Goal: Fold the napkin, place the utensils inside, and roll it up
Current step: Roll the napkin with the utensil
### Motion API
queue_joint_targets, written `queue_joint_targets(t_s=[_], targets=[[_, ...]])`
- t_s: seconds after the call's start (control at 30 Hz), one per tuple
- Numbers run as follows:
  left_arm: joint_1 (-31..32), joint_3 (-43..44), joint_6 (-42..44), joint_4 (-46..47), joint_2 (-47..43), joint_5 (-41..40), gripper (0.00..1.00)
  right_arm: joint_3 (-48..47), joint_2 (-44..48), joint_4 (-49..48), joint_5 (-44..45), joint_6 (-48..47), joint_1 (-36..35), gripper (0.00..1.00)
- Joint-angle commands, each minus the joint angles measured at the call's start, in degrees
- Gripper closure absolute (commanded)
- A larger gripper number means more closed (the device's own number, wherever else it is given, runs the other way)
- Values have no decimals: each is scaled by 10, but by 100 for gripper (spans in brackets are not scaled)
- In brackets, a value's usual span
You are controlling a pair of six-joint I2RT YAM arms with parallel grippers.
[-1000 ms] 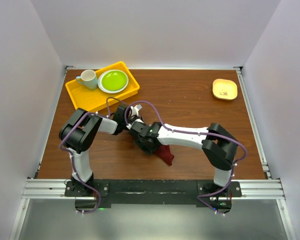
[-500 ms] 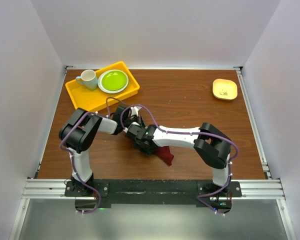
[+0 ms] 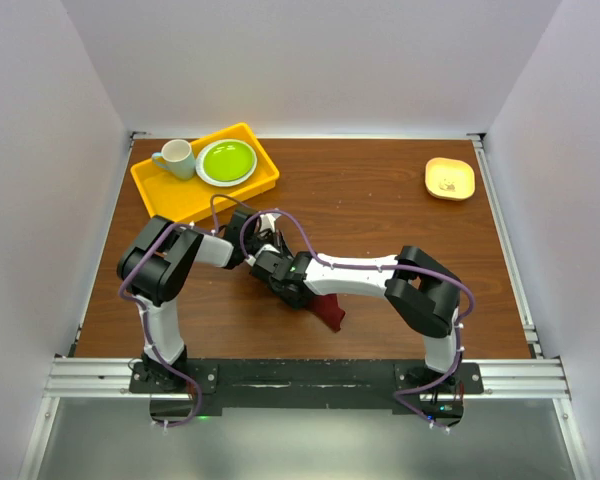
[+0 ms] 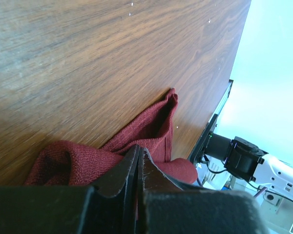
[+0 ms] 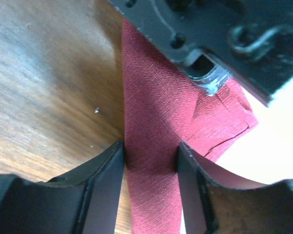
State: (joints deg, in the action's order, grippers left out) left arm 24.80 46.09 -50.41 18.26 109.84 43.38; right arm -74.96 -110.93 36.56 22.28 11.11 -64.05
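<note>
Right hand [image 5: 150, 181] slightly farther left, napkin [image 5: 158, 122] between fingers.

Even bright overhead light, soft shadows, overexposed white patch in right wrist view, near jaws blurred in wrist views

Two dark fingers of the left tool [image 4: 138, 168] meet tip to tip at the bottom of the frame, pressed together on the rumpled dark red cloth napkin [image 4: 136, 139]. The napkin lies bunched on the brown wood-grain surface [image 4: 88, 58], with one folded corner reaching up and to the right. Beyond the surface's far edge, at lower right, sits a black-and-white arm base [image 4: 249, 161].
</note>
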Motion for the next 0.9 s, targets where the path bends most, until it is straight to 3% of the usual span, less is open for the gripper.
queue_joint_targets(t_s=[0.0,0.13,0.47,0.73,0.87], targets=[[-11,1,18,-43,-2,-36,87,30,-20,-24,11,22,7,59],[-26,31,29,-72,-39,-45,77,46,1,-40,-22,32,16,76],[-113,120,1,-122,-108,-58,70,175,72,-215,-361,79,132,77],[-97,92,6,-122,-145,-50,70,169,6,-252,-710,99,266,78],[-48,58,-22,-69,-143,-45,73,163,-42,-237,-764,88,307,80]])
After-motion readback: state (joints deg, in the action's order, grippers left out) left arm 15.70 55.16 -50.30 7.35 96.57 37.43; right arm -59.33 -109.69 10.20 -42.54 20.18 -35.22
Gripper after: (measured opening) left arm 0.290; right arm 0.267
